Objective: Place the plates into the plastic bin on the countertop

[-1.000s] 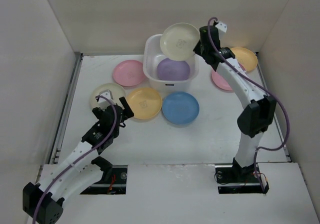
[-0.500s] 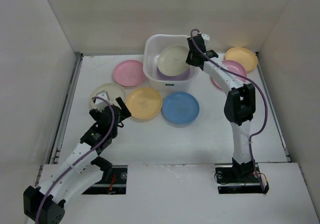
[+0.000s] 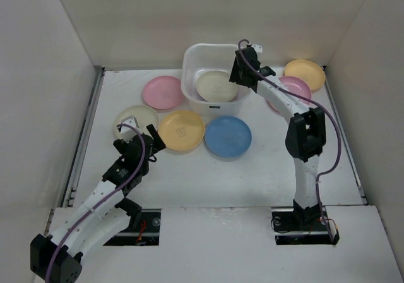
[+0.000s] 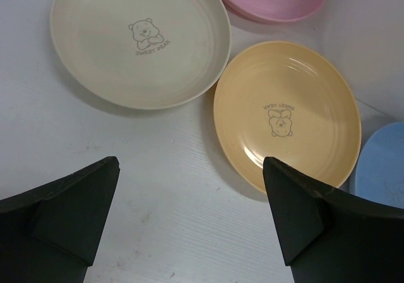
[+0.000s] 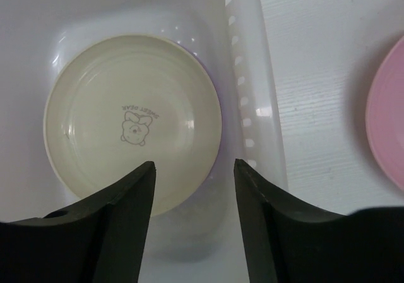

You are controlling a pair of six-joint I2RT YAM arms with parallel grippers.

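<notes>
The plastic bin [image 3: 187,81] stands at the back of the countertop [image 3: 252,175]. In it a cream plate [image 3: 216,86] [image 5: 132,122] lies flat on a purple plate, of which only the rim [image 5: 218,149] shows. My right gripper [image 3: 238,74] [image 5: 194,165] hangs open over the bin's right side, nothing between its fingers. My left gripper [image 3: 144,141] [image 4: 190,166] is open low over bare countertop, just short of a cream plate [image 4: 139,40] and a yellow-orange plate [image 4: 287,119]. A pink plate [image 3: 162,92] and a blue plate [image 3: 227,136] lie close by.
To the right of the bin lie a pink plate [image 3: 287,95] and a yellow-orange plate [image 3: 307,74], partly behind the right arm. White walls close in the back and both sides. A grey rail [image 3: 88,131] runs along the left edge.
The right gripper carried the cream plate down into the bin onto the purple plate and opened, letting it go. The left arm has barely moved.
</notes>
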